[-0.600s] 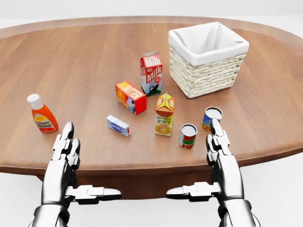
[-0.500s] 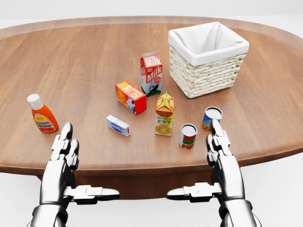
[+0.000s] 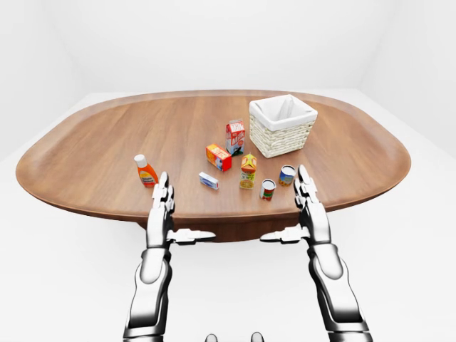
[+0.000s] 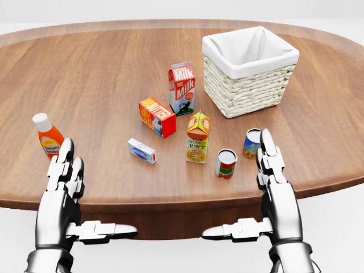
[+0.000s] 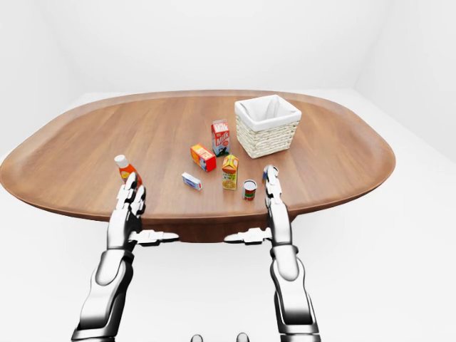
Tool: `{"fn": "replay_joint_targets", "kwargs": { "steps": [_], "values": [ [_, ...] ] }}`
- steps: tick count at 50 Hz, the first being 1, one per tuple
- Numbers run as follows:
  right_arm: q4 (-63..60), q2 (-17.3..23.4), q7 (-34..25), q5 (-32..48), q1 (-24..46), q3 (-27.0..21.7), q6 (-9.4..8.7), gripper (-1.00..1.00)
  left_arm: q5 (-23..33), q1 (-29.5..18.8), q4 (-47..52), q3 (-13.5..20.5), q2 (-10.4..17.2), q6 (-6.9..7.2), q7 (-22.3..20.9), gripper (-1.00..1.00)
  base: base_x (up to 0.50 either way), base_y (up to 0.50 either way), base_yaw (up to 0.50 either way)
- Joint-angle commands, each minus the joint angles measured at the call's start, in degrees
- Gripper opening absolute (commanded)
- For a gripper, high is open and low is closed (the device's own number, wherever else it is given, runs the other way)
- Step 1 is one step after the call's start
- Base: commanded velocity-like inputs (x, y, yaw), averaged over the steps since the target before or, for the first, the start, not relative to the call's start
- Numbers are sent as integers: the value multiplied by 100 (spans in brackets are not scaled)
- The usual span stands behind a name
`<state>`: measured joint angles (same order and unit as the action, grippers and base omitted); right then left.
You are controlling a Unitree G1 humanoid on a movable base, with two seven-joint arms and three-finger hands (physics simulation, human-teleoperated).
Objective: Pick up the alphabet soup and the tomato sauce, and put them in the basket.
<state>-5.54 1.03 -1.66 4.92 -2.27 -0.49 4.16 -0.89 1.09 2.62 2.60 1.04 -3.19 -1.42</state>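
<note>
Showing whole table point(image 3: 85, 171), head view crops it, basket point(image 4: 250, 79)

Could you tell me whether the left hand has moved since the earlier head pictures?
Yes. The left hand has shifted left, its fingertips now overlapping the orange bottle.

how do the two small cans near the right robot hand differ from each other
The red-and-green labelled can stands clear of the right robot hand, fully visible; the blue-and-yellow labelled can is partly hidden behind that hand's fingertips in the head view. The red-and-green can sits nearer the orange juice carton; the blue-and-yellow one sits further right, closer to the white-lined wicker basket. Both stand upright on the wooden table, pale tops up, about the same size.
</note>
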Motion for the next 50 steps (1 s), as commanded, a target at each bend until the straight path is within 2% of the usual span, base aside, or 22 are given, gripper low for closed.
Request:
{"fn": "replay_joint_targets", "kwargs": {
  "steps": [1, 7, 30, 50],
  "values": [
    [-943, 2, 146, 601, -251, 96, 84, 100, 43, 258, 796, 41, -42, -181, 115, 100, 0, 0, 0],
    [-1380, -11, 172, 903, -367, 136, 84, 100, -35, 444, 1327, 24, -78, -181, 109, 100, 0, 0, 0],
    [-1386, -25, 194, 923, -378, 84, 84, 100, 57, 476, 1338, -14, -81, -181, 92, 100, 0, 0, 0],
    [-1339, -29, 185, 924, -387, 105, 84, 100, 32, 459, 1275, -17, -74, -181, 50, 100, 26, 0, 0]
  ]
}}
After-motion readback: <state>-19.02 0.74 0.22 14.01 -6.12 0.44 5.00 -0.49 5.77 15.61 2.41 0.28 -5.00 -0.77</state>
